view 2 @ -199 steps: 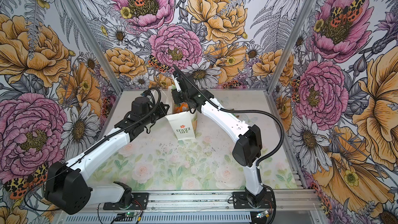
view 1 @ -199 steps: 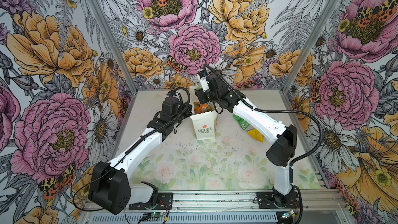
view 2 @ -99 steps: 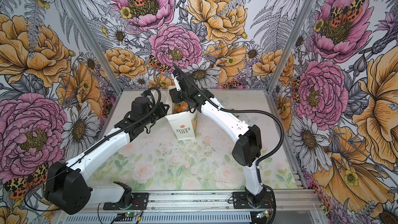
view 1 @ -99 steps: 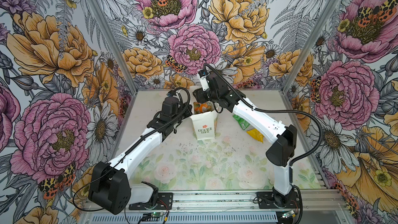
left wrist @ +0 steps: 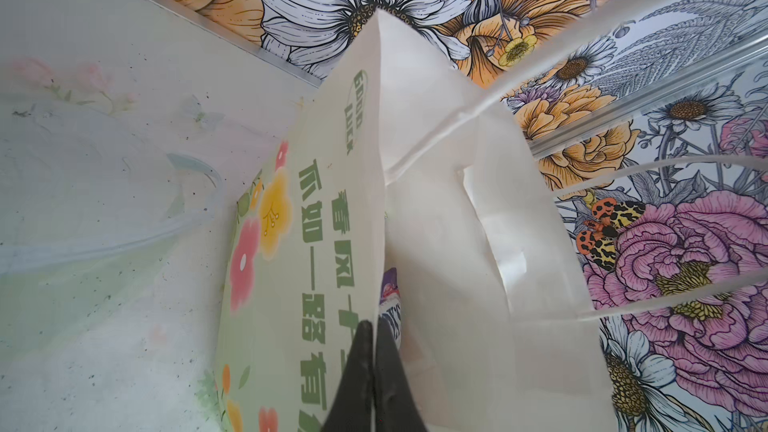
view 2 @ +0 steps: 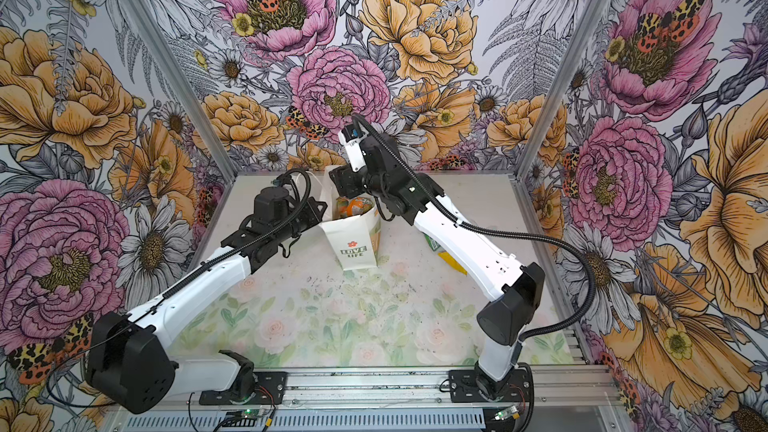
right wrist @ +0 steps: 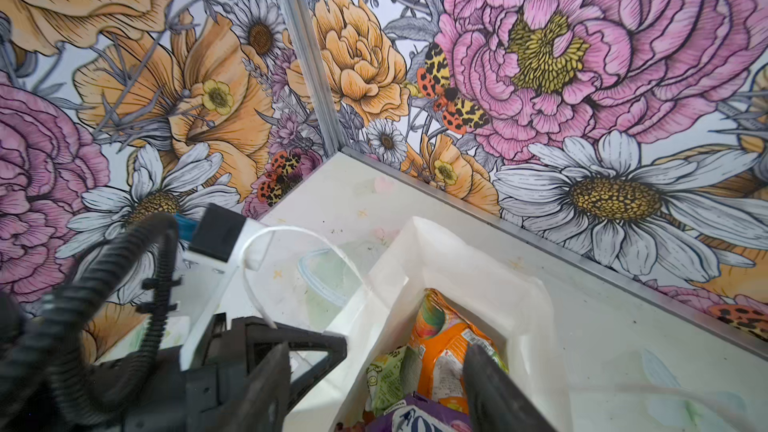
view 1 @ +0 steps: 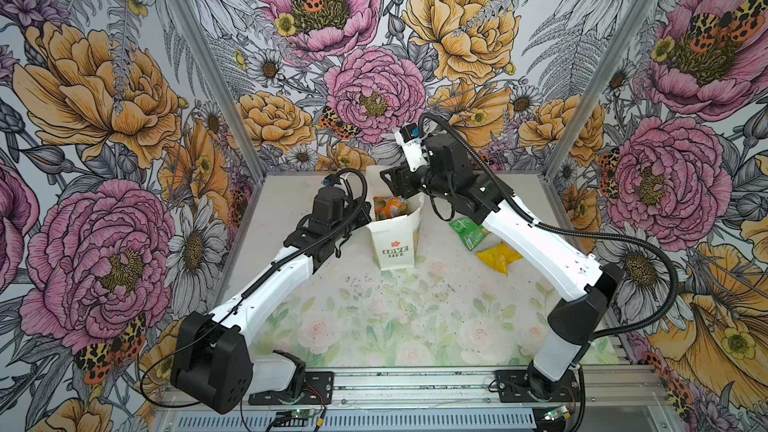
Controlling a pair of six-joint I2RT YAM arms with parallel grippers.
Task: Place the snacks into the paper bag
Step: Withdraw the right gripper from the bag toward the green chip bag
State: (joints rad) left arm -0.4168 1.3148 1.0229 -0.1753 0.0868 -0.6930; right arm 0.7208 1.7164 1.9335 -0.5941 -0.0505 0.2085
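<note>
I am pinching the left wall of the paper bag (view 1: 395,238) (view 2: 354,238) (left wrist: 311,243) (right wrist: 528,317) at its rim with my left pincer (left wrist: 372,326) (view 1: 362,214). Its two fingers are pressed tight together on the paper.

The bag is standing upright on the table (view 1: 374,326), far of the middle, with its mouth pointing up. The long axis of the mouth is running near to far. The narrow "LOVE LIFE" side is facing near.

My right pincer (right wrist: 374,363) (view 1: 390,184) (view 2: 338,184) is hanging over the far end of the bag's mouth. It is standing well open and gripping nothing. One finger (right wrist: 482,371) is showing in front of the orange packet (right wrist: 440,338) (view 1: 388,207) (view 2: 357,207); whether it is touching I cannot tell.

That packet is lying on top inside the bag, its long axis roughly following the bag's long way. A pale green packet (right wrist: 386,376) and a purple packet (right wrist: 415,415) (left wrist: 390,284) are sitting beside and below it.

Right of the bag, a green packet (view 1: 467,232) is lying flat on the table, its long axis slanting from far left to near right. A yellow packet (view 1: 498,258) is lying just near of it, running roughly left to right. My right arm is partly covering both.
</note>
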